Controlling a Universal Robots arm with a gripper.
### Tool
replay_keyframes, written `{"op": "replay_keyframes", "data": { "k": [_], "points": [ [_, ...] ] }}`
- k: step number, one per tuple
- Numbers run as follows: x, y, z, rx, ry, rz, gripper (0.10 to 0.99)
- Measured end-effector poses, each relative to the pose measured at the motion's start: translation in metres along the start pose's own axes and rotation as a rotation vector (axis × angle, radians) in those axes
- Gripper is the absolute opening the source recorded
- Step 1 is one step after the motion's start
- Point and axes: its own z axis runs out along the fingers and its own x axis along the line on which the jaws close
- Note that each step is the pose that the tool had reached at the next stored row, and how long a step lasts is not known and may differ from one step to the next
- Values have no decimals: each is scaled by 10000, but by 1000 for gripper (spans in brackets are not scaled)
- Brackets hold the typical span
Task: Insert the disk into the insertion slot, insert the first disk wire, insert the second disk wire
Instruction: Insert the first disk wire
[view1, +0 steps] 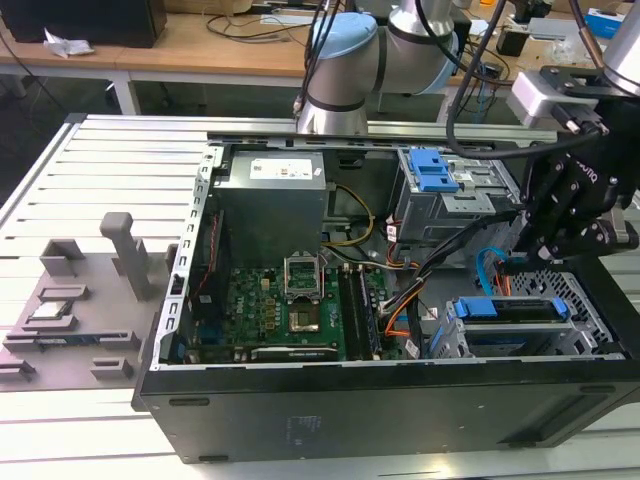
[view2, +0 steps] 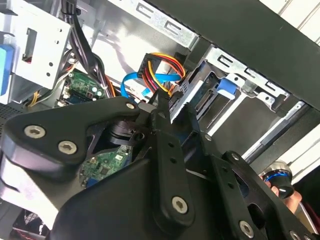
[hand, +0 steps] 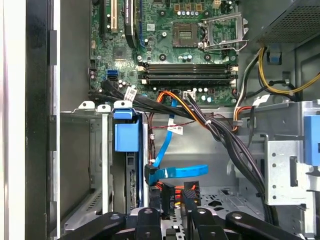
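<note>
The disk (view1: 508, 309) in its blue carrier sits inside the insertion slot (view1: 585, 347) at the case's front, on the exterior view's right. Its blue tab (hand: 126, 136) shows in both wrist views (view2: 226, 85). A flat blue disk wire (hand: 176, 172) runs to the disk's back end. My gripper (view1: 528, 262) hangs just behind the slot. Its fingers close on the black plug of a red, orange and yellow disk wire (hand: 168, 196) at the disk's rear. In the second wrist view my gripper (view2: 156, 107) meets those coloured wires (view2: 161, 70).
A taller grey bay with a blue latch (view1: 436, 172) stands behind the slot. Black cable bundles (hand: 225, 140) cross between the motherboard (view1: 290, 310) and the bays. The power supply (view1: 275, 205) fills the back. A grey fixture plate (view1: 70, 310) lies outside the case.
</note>
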Motion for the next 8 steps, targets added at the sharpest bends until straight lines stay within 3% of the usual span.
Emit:
{"op": "replay_keyframes", "data": {
  "k": [3,8],
  "points": [
    [-1,-2,43,1,33,2,302],
    [0,-2,46,0,49,2,302]
  ]
}}
